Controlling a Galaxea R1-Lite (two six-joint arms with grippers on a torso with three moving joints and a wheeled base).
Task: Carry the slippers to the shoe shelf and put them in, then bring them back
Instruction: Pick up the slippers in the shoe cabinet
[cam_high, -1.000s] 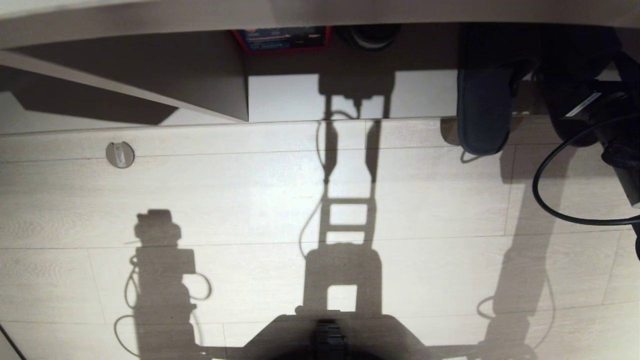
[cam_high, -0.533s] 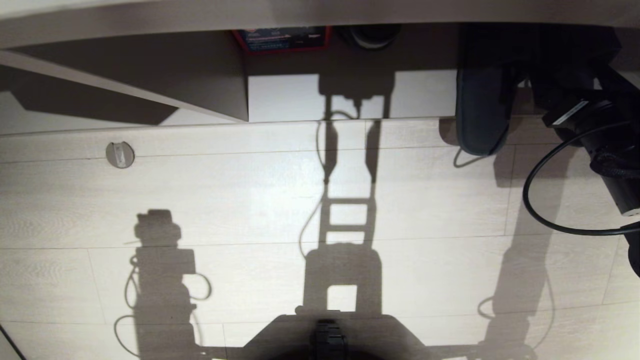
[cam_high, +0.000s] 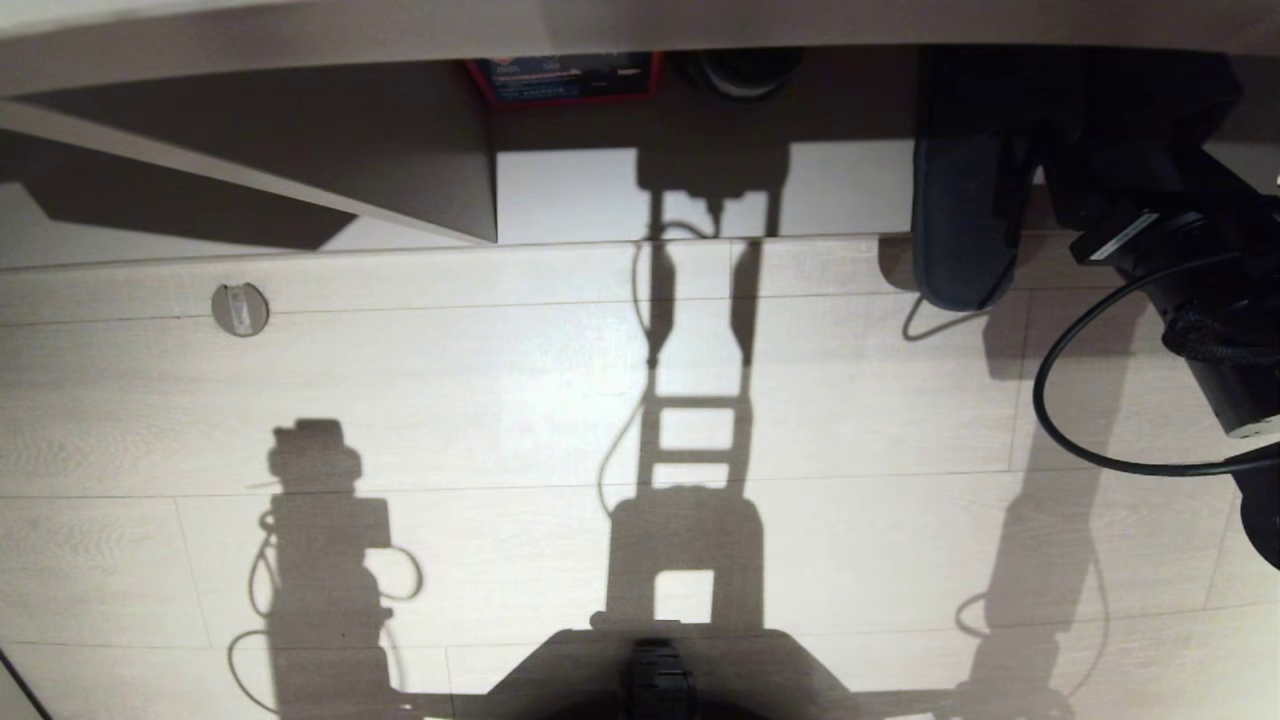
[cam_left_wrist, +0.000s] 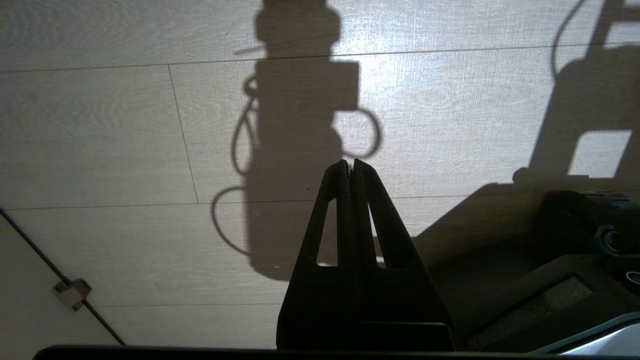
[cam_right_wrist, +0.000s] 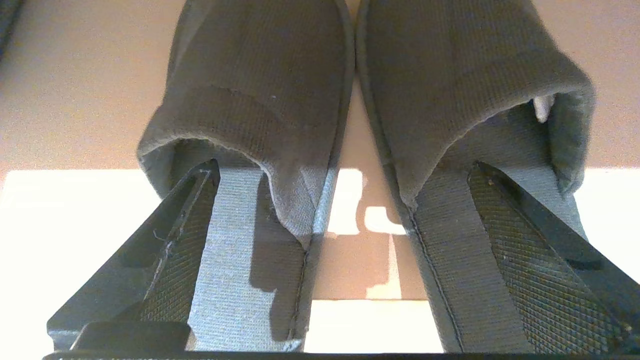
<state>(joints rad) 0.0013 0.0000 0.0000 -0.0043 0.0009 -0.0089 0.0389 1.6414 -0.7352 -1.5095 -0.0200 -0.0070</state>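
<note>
The slippers (cam_right_wrist: 350, 100) are lying side by side on the shoe shelf (cam_right_wrist: 75, 100), toes pointing away from me and heels toward my right wrist, their inner edges nearly touching up at the toes and drawing apart toward the heels. My right gripper (cam_right_wrist: 345, 175) is standing with its jaws spread wide, one finger reaching into each slipper: one fingertip (cam_right_wrist: 200, 185) is sitting at the mouth of one slipper, just under the edge of its upper, and the other fingertip (cam_right_wrist: 495, 185) is lying on the insole of the second one. So both slippers are lying between my right jaws rather than clamped by them; I am squeezing nothing.

From my head camera, one dark slipper (cam_high: 965, 215) is showing at the shelf's open front on my right, its heel end hanging over the pale plank floor (cam_high: 500, 400), with my right arm (cam_high: 1190, 300) and its looping black cable (cam_high: 1060, 400) just beside it. Farther left in the shelf a slanted divider (cam_high: 250, 180) is crossing the dark back, and a red-edged box (cam_high: 565, 78) is sitting deep inside.

My left gripper (cam_left_wrist: 351, 167) is hanging over the bare floor, jaws pressed together and holding nothing.
</note>
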